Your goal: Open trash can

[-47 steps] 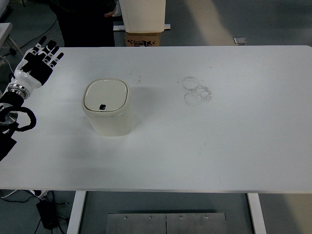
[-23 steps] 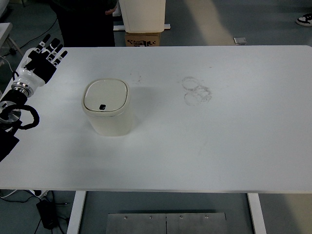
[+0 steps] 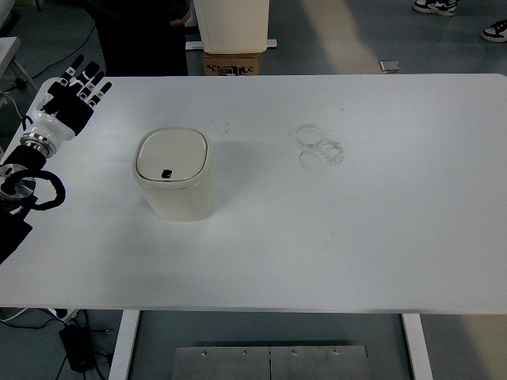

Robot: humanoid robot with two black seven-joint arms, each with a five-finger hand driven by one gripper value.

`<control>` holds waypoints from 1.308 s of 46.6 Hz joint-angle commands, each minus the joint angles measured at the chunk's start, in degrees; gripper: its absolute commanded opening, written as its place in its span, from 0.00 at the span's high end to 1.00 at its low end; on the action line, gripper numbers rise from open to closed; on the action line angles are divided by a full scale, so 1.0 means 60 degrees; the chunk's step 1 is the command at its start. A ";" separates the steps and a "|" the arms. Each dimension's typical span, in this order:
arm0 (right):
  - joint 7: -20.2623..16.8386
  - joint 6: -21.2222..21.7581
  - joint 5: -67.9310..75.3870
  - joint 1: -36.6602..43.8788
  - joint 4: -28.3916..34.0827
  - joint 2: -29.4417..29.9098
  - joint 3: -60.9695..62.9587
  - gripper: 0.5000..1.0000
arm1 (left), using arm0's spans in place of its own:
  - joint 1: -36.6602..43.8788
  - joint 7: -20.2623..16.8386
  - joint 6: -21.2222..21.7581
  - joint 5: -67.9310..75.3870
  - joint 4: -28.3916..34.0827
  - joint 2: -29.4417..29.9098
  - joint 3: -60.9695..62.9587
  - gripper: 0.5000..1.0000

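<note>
One trash can (image 3: 173, 174) stands on the white table (image 3: 356, 222), on its left part, with its lid (image 3: 172, 155) shut flat. One small dark button (image 3: 166, 173) sits on the near edge of the lid. One robot hand, the left hand (image 3: 70, 99), hangs over the far left corner of the table, well apart from the can. Its fingers (image 3: 89, 77) are spread out straight and hold nothing. No right hand shows.

What could go wrong? The can looks light, so a push from the side may slide it or tip it over. A finger that lands beside the little button, not on it, may leave the lid shut. Some faint ring marks (image 3: 320, 147) are on the table. Two shoes (image 3: 434, 6) show at the top, on the floor.
</note>
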 commanded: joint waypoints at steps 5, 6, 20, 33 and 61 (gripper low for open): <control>0.0000 0.0011 0.0000 0.0000 0.0000 0.0000 0.0000 0.02 | -0.0012 0.0000 0.0030 -0.0002 -0.0073 -0.0042 0.0000 0.00; 0.0000 0.0011 0.0000 0.0000 0.0000 0.0000 0.0000 0.02 | 0.0002 0.0000 0.0030 -0.0002 -0.0087 -0.0056 0.0000 0.00; 0.0000 -0.0003 0.0000 0.0000 0.0000 0.0000 0.0000 0.02 | 0.0002 0.0043 0.0191 -0.0002 -0.1228 0.0134 0.0044 0.00; 0.0000 -0.0003 0.0000 0.0000 0.0000 0.0000 0.0000 0.02 | 0.0002 0.0117 0.0792 0.0013 -0.3191 0.1349 0.0073 0.00; 0.0000 -0.0003 0.0000 0.0000 0.0000 0.0000 0.0000 0.02 | -0.2121 0.1097 0.1070 0.1696 -0.6150 0.3532 0.2343 0.00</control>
